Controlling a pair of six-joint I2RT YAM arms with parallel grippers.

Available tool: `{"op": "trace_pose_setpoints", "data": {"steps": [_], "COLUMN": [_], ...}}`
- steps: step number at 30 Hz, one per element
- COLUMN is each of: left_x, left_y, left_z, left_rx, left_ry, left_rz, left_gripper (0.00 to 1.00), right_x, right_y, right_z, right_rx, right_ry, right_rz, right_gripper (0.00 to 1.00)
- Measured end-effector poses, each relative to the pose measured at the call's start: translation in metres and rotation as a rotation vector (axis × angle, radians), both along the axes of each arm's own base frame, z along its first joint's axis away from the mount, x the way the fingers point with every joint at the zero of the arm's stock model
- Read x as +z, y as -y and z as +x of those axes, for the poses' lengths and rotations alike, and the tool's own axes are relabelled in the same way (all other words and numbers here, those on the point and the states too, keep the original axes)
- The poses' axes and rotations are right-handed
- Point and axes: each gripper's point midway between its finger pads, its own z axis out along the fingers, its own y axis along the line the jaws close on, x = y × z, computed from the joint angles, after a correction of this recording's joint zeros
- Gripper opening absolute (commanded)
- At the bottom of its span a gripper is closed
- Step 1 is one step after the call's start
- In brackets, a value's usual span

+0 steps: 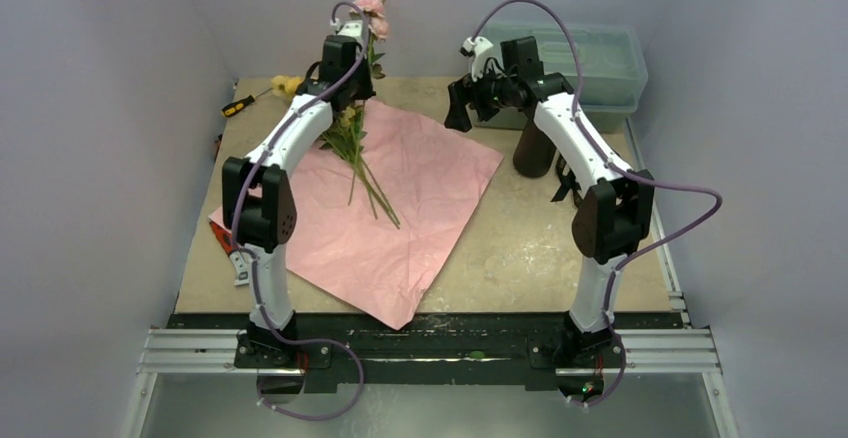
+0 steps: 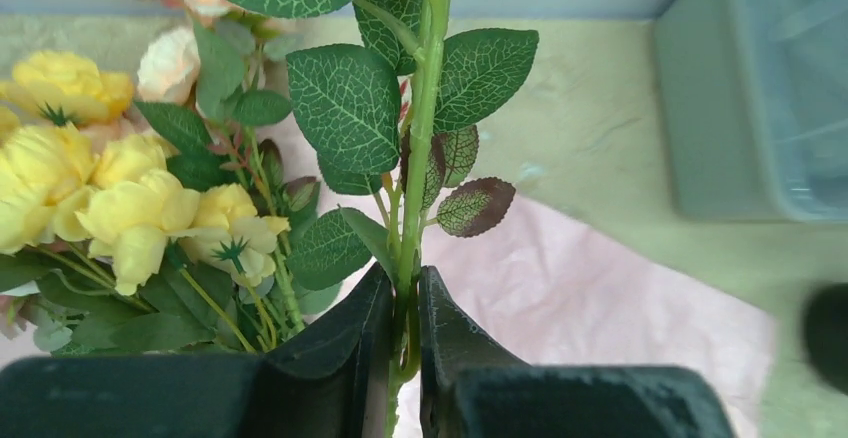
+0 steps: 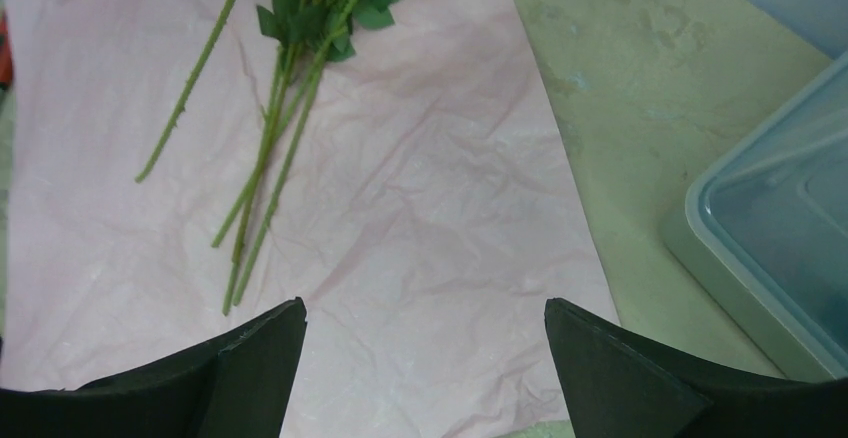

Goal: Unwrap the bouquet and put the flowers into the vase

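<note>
Left gripper [image 2: 405, 293] pinches stem [image 2: 422, 128], top cropped

The paper [image 1: 420, 198] is plain pale pink, on a mottled beige table [image 1: 540, 248]. The flowers [image 2: 110, 198] are yellow on the left and peach-pink farther back, with green stems [image 3: 300, 83] and green leaves [image 2: 345, 103] netted with pale veins; one small leaf [image 2: 475, 205] is maroon. The vase [image 1: 533, 153] is dark brown, the box [image 1: 600, 58] at the far right is cloudy grey-green, and the screwdriver [image 1: 240, 106] is yellow and black.
</note>
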Motion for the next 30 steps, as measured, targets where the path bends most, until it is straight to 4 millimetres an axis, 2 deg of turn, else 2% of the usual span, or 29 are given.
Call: {"op": "trace_pose_setpoints", "data": {"steps": [4, 10, 16, 20, 23, 30], "left_x": [0.065, 0.125, 0.186, 0.215, 0.231, 0.246], "left_y": [0.009, 0.032, 0.073, 0.090, 0.099, 0.114], "left_z": [-0.013, -0.053, -0.105, -0.129, -0.147, -0.182], "left_rx": [-0.055, -0.256, -0.561, -0.714, -0.814, -0.986], "left_ry": [0.137, 0.297, 0.451, 0.507, 0.527, 0.502], "left_rz": [-0.123, -0.277, -0.456, -0.553, -0.610, -0.692], "left_gripper": [0.00, 0.00, 0.00, 0.00, 0.00, 0.00], "right_x": [0.035, 0.111, 0.182, 0.214, 0.229, 0.261], "right_y": [-0.013, -0.035, -0.052, -0.058, -0.061, -0.065], "right_z": [-0.002, -0.012, -0.028, -0.036, -0.040, -0.053], "right_rx": [0.004, 0.027, 0.081, 0.119, 0.141, 0.190], "right_ry": [0.022, 0.068, 0.102, 0.106, 0.102, 0.094], "right_rz": [0.108, 0.339, 0.559, 0.661, 0.717, 0.812], "right_gripper": [0.93, 0.92, 0.92, 0.89, 0.86, 0.82]}}
